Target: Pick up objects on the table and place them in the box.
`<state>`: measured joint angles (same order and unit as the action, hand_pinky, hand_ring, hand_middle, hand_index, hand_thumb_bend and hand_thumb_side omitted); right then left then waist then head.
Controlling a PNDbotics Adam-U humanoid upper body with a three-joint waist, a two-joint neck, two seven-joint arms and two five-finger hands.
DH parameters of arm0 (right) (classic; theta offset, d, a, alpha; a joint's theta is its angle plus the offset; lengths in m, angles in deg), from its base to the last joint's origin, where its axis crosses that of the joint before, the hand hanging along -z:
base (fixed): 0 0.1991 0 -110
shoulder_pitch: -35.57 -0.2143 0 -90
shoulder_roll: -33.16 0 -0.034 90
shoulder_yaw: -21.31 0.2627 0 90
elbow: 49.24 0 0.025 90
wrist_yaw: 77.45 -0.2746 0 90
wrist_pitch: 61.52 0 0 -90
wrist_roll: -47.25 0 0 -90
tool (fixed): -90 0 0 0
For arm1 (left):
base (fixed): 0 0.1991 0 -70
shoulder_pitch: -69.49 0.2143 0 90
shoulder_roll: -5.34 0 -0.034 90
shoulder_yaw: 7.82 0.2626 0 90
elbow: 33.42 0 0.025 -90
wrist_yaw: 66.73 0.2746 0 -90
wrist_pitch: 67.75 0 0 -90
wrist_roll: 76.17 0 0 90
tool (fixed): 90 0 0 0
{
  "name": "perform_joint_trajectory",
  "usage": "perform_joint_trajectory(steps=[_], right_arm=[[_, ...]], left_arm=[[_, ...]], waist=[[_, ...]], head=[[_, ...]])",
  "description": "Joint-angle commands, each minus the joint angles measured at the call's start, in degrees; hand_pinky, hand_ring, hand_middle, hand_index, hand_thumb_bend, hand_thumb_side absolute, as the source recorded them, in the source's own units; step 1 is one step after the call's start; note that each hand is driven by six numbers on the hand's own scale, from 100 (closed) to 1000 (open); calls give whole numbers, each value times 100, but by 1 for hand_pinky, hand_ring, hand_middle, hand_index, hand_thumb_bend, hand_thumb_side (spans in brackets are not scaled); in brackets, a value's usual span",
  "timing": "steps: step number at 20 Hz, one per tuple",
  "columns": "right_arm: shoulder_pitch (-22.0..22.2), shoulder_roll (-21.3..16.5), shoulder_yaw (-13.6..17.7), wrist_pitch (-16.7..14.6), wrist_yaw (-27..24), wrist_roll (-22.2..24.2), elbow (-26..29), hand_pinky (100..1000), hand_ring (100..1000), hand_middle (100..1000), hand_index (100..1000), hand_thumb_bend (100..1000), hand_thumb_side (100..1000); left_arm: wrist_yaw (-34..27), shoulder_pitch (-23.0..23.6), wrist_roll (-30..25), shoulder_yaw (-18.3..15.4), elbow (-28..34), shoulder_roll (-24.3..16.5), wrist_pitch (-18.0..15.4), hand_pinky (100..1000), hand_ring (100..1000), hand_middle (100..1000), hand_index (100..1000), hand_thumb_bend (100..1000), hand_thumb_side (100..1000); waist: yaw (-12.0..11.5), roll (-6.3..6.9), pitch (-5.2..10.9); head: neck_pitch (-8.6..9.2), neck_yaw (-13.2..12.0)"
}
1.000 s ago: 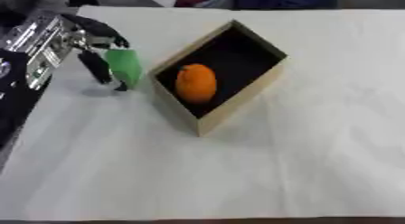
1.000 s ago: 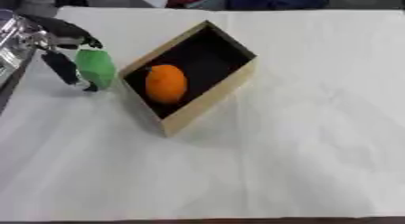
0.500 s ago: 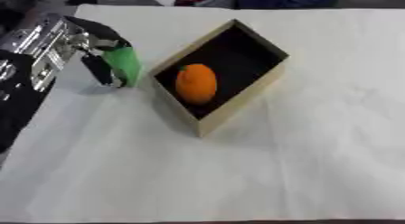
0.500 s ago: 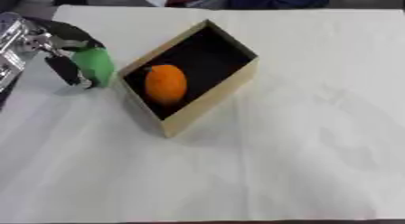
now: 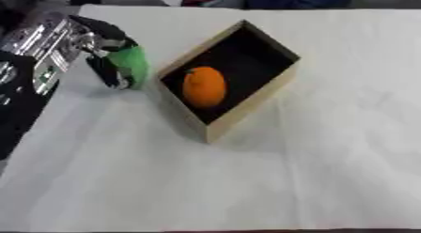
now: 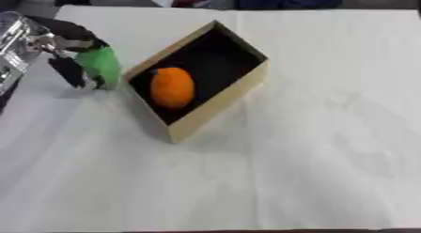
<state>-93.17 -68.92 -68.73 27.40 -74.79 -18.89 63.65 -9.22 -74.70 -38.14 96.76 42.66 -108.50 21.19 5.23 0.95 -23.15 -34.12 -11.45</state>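
While its fingers stay curled around the small green rounded object (image 5: 130,64), the left hand (image 5: 103,44) has hardly moved, just left of the open cardboard box (image 5: 251,103) holding an orange fruit (image 5: 203,86); the placing is not yet begun.

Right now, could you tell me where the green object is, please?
The green object is at the left of the left eye view, gripped by the left robot hand, just outside the box that holds the orange.

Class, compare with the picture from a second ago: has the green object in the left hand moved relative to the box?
Yes, slightly: the green object in the left hand has edged closer to the box.
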Motion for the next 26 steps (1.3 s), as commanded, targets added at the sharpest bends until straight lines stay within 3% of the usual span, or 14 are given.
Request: perform_joint_trajectory(steps=[1, 7, 15, 22, 26], right_arm=[[-34, -77, 66, -6, 12, 18, 18, 903, 931, 680, 894, 100, 716], [-23, -58, 70, 4, -11, 3, 10, 904, 933, 680, 892, 100, 713], [23, -32, 89, 26, -50, -60, 6, 904, 933, 680, 889, 100, 679], [41, 23, 80, 62, -64, -91, 11, 904, 934, 679, 890, 100, 666], [35, 60, 64, 80, -72, -77, 19, 904, 934, 679, 890, 100, 665]], left_arm=[[21, -152, 1, -52, 162, -147, 19, 779, 770, 666, 849, 100, 444], [57, -258, 1, -110, 400, -128, 25, 747, 713, 577, 803, 100, 448], [-5, -538, 1, -117, 1020, 77, 14, 739, 695, 555, 782, 100, 462], [-93, -921, 13, 164, 1683, 668, 88, 748, 709, 575, 791, 100, 492], [66, -1057, 181, 379, 1662, 1052, 205, 748, 716, 579, 793, 100, 513]], waist=[[-1, 2, 151], [-38, -6, 208], [-86, -25, 357], [-104, -36, 472], [-85, -37, 505]], head=[[53, 0], [-4, 22], [-112, 94], [-192, 156], [-227, 118]])
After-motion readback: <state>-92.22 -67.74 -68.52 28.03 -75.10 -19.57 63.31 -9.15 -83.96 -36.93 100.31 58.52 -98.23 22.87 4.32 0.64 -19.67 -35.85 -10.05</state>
